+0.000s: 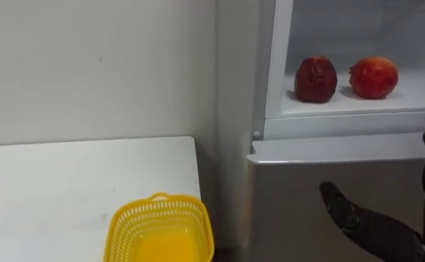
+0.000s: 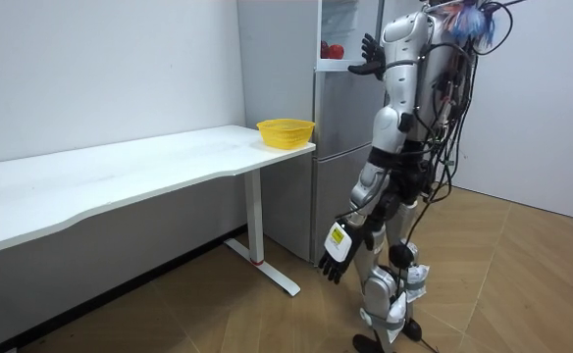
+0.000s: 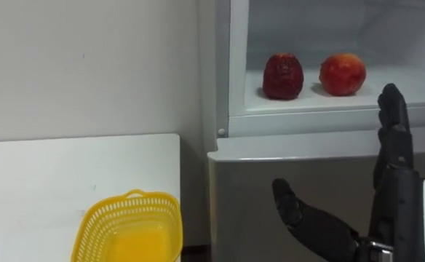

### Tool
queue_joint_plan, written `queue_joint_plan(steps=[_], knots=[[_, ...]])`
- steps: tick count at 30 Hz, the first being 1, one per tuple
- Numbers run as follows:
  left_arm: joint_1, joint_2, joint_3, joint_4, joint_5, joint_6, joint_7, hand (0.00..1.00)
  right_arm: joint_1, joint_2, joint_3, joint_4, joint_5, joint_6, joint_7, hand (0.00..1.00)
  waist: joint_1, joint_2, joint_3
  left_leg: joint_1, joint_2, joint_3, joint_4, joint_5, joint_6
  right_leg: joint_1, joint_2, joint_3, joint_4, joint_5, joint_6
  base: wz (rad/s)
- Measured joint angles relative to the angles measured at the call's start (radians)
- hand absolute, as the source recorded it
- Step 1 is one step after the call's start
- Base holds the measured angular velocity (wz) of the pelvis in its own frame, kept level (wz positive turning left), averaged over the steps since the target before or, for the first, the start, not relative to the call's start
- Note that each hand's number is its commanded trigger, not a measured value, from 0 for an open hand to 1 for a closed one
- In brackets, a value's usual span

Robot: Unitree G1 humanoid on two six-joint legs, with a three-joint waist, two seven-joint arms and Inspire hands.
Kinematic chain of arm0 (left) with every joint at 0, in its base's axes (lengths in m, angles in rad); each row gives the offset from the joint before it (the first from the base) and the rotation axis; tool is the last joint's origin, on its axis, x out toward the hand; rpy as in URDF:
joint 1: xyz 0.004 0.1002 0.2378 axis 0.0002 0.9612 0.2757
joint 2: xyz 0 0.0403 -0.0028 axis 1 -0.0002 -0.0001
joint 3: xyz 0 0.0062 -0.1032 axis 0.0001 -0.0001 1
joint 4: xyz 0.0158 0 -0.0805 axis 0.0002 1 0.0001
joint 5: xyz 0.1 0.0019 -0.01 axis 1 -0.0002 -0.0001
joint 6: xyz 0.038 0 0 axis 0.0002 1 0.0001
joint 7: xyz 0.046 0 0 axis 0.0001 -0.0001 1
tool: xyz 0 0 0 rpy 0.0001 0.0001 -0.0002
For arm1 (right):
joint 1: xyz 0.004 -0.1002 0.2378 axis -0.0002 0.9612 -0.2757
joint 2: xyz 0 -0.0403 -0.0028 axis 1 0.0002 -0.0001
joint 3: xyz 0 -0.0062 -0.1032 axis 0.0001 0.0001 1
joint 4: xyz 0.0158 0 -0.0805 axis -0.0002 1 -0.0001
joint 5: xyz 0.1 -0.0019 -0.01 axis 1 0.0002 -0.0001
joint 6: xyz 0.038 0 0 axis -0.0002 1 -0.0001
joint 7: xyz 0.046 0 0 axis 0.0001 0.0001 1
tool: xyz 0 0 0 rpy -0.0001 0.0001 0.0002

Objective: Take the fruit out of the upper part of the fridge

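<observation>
Robot stood at the open upper fridge point(image 3: 241, 182) | right hand point(image 3: 396, 207) raised below the shelf point(image 3: 307, 103), fingers straight, released, holding nothing | dark red strawberry point(image 3: 282, 76) and red-orange peach point(image 3: 343, 73) lay side by side on the shelf | left hand point(image 2: 334, 263) hung relaxed by its side | yellow basket point(image 3: 129, 229) sat at the bench point(image 3: 38, 189) corner

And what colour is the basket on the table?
The basket is yellow; the left eye view shows it best.
</observation>
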Motion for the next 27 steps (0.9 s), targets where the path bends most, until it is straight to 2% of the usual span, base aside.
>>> queue_joint_plan(steps=[3,7,14,20,22,27], knots=[[0.007,0.000,0.007,-0.024,0.023,0.007,-0.020,0.00,-0.016,-0.026,-0.011,0.005,0.020,0.000,0.022,0.00,0.002,-0.004,-0.0018,0.000,0.002,-0.004,0.000,0.000,0.000,0.007,0.000,-0.006,0.000,0.000,-0.001,0.05],[0.007,0.000,0.028,-0.029,0.054,0.027,-0.040,0.00,-0.080,-0.031,-0.053,0.049,0.035,0.004,0.034,0.00,-0.001,-0.015,-0.0016,0.001,-0.003,-0.021,0.007,0.000,0.000,0.017,-0.002,-0.022,-0.003,0.001,-0.001,0.11],[0.004,0.003,0.045,-0.033,0.101,0.042,-0.070,0.00,-0.187,-0.050,-0.102,0.164,0.083,0.012,0.056,0.00,0.006,-0.037,0.0017,0.018,-0.002,-0.039,0.011,0.000,-0.001,0.048,-0.001,-0.035,-0.025,0.002,-0.003,0.09],[0.001,0.003,0.044,-0.033,0.104,0.050,-0.076,0.00,-0.266,-0.078,-0.120,0.238,0.126,0.014,0.061,0.00,0.022,-0.050,-0.0039,0.014,-0.003,-0.051,0.012,0.000,-0.001,0.058,0.000,-0.043,-0.038,0.009,0.000,0.03],[0.000,0.003,0.063,-0.035,0.137,0.059,-0.076,0.00,-0.296,-0.099,-0.122,0.273,0.129,0.038,0.061,0.00,0.027,-0.051,-0.0044,0.018,-0.004,-0.059,0.014,0.000,-0.001,0.063,-0.001,-0.050,-0.037,0.010,0.000,0.08],[-0.005,0.001,0.102,-0.060,0.171,0.086,-0.080,0.00,-0.320,-0.104,-0.127,0.277,0.124,0.076,0.062,0.00,0.047,-0.054,-0.0044,0.021,-0.003,-0.066,0.019,0.000,-0.001,0.068,-0.002,-0.060,-0.038,0.010,0.000,0.05]])
